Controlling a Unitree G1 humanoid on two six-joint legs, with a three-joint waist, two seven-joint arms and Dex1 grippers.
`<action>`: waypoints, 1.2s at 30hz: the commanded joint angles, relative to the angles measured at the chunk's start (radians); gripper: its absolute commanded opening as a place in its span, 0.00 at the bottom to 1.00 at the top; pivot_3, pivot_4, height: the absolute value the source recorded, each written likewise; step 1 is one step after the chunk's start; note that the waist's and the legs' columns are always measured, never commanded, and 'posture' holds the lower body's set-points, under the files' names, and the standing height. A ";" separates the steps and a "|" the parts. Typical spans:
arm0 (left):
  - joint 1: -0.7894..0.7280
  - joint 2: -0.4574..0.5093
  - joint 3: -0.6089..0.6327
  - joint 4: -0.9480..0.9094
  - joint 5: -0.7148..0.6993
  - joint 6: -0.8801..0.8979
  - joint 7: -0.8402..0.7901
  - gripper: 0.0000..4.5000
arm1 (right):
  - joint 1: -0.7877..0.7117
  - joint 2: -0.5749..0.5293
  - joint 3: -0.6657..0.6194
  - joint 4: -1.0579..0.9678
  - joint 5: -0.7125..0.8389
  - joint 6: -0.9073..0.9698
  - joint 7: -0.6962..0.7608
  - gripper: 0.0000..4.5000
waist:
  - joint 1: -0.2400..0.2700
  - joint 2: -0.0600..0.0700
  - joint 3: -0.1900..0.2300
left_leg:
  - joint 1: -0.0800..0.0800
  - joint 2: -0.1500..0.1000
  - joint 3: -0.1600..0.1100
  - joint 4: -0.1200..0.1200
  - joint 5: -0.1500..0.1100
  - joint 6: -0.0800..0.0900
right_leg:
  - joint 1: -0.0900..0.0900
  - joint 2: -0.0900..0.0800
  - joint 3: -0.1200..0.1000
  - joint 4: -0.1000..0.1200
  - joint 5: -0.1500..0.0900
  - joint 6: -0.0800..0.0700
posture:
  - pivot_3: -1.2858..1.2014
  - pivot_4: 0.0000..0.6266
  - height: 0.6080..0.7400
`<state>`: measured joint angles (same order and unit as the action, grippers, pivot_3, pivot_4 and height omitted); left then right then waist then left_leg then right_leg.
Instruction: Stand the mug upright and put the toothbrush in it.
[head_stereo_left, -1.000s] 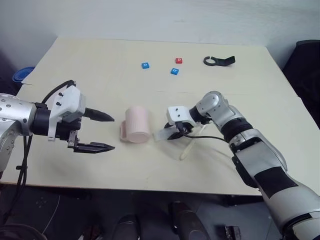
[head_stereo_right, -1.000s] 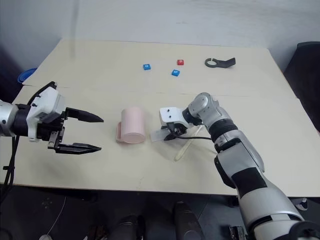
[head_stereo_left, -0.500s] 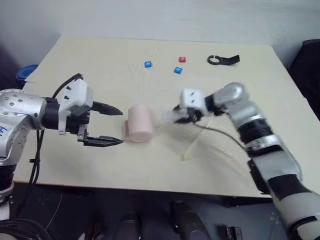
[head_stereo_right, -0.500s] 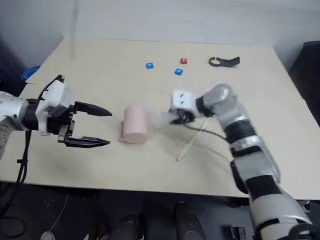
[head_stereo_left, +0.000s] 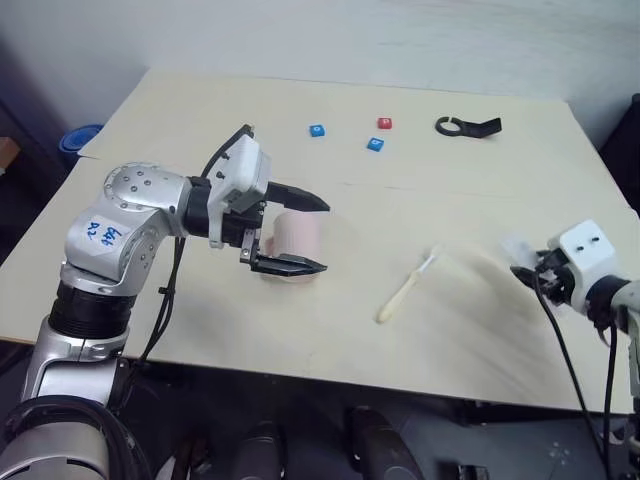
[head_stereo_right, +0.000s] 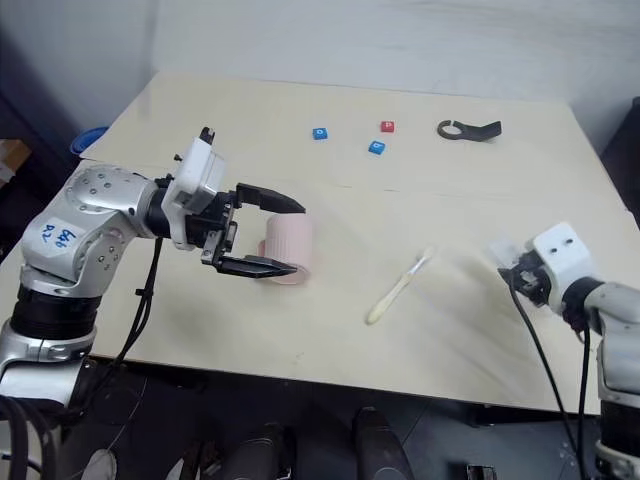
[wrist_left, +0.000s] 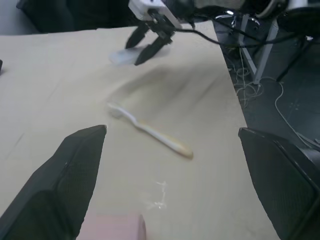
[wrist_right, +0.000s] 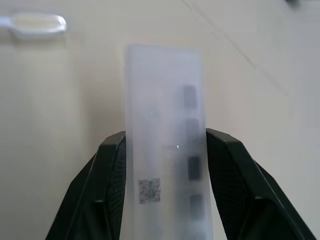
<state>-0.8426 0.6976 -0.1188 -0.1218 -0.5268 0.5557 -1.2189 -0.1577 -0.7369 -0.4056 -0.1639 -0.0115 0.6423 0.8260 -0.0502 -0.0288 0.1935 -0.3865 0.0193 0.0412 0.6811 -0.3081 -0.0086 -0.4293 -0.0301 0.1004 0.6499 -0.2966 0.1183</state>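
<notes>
The pale pink mug (head_stereo_left: 298, 236) lies on its side left of the table's middle. My left gripper (head_stereo_left: 318, 237) is open, with its black fingers above the mug. The cream-yellow toothbrush (head_stereo_left: 407, 288) lies flat to the mug's right, white head pointing away from me, also visible as the toothbrush (wrist_left: 150, 131) in the left wrist view. Far right, near the table's edge, my right gripper (head_stereo_left: 527, 268) is shut on a clear flat plastic case (wrist_right: 165, 125).
Two small blue blocks (head_stereo_left: 317, 130) and a red block (head_stereo_left: 385, 123) sit at the back of the table, with a black clamp-like part (head_stereo_left: 466, 126) beside them. A blue bowl (head_stereo_left: 78, 138) is off the table's left edge.
My right gripper has swung from beside the mug out to the right edge, carrying the clear case. My left gripper has moved right until its fingers are above the mug. The camera has shifted.
</notes>
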 joint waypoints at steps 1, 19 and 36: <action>-0.039 -0.016 0.008 0.024 0.011 -0.029 -0.016 1.00 | 0.045 0.022 -0.049 -0.070 0.030 0.035 -0.075 0.43 | -0.006 0.000 0.000 | 0.000 0.000 0.000 0.000 0.000 0.000 | 0.000 0.001 0.001 0.000 0.000 0.000 | 0.52 0.24 1.00; 0.167 -0.055 0.524 -0.044 -0.078 0.982 0.675 1.00 | -0.040 -0.197 -0.142 -0.574 0.833 0.477 0.204 0.92 | 0.003 -0.002 0.001 | 0.000 0.007 -0.008 0.000 -0.001 0.000 | 0.001 0.003 -0.001 0.001 -0.001 0.000 | 0.52 0.24 1.00; 0.024 -0.229 0.339 0.259 0.050 1.004 0.918 1.00 | -0.070 -0.168 -0.028 -0.550 0.893 0.389 -0.007 0.68 | 0.024 -0.005 -0.001 | -0.001 0.000 -0.008 -0.002 -0.002 -0.001 | 0.001 -0.012 -0.006 -0.005 0.000 0.001 | 0.52 0.24 1.00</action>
<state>-0.8074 0.4723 0.2671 0.0981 -0.4921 1.5768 -0.2912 -0.2262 -0.9117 -0.4280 -0.6913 0.8585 1.0525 0.8383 -0.0259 -0.0336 0.1927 -0.3872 0.0182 0.0327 0.6792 -0.3099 -0.0092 -0.4275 -0.0419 0.0942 0.6451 -0.2965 0.1197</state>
